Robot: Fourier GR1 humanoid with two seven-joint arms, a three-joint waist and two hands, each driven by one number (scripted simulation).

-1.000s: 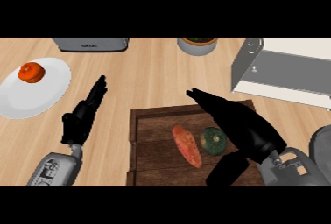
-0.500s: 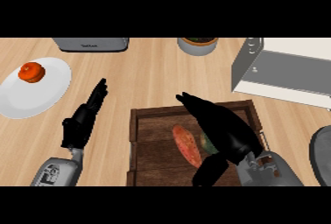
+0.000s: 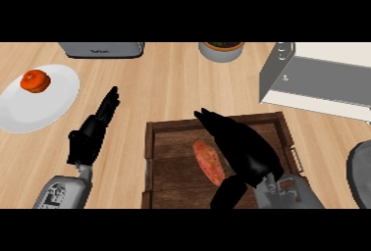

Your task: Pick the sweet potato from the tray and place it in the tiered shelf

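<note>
The sweet potato point(image 3: 208, 162) lies in the wooden tray point(image 3: 168, 147), a long reddish piece pointing from far-left to near-right, a little left of the tray's middle. The right hand point(image 3: 243, 147) is over the tray, just right of the sweet potato and partly above it. Its fingers point toward the far-left and look rather straight, and the thumb reaches down toward the near edge of the tray. It does not hold the sweet potato; I judge the fingers are apart and not closed on anything, though the hand hides part of what is under it. The left hand point(image 3: 92, 130) rests on the worktop point(image 3: 167, 83) left of the tray, fingers straight and pointing away.

The tiered shelf point(image 3: 315, 81), grey and white, stands at the far right, just beyond the tray's far-right corner. A white plate point(image 3: 51, 105) with a red tomato-like thing point(image 3: 35, 80) is at the far left, a toaster point(image 3: 101, 49) and a pot point(image 3: 221, 50) at the far edge.

What could go wrong: the sweet potato is long and rounded, so if the fingers close on one end only, it may turn or slip out. The hand also covers the right part of the tray, so another item could be hidden there and be pushed. Later, the tray's raised rim can catch the sweet potato if the lift is too low, and the shelf's front edge can block it.
</note>
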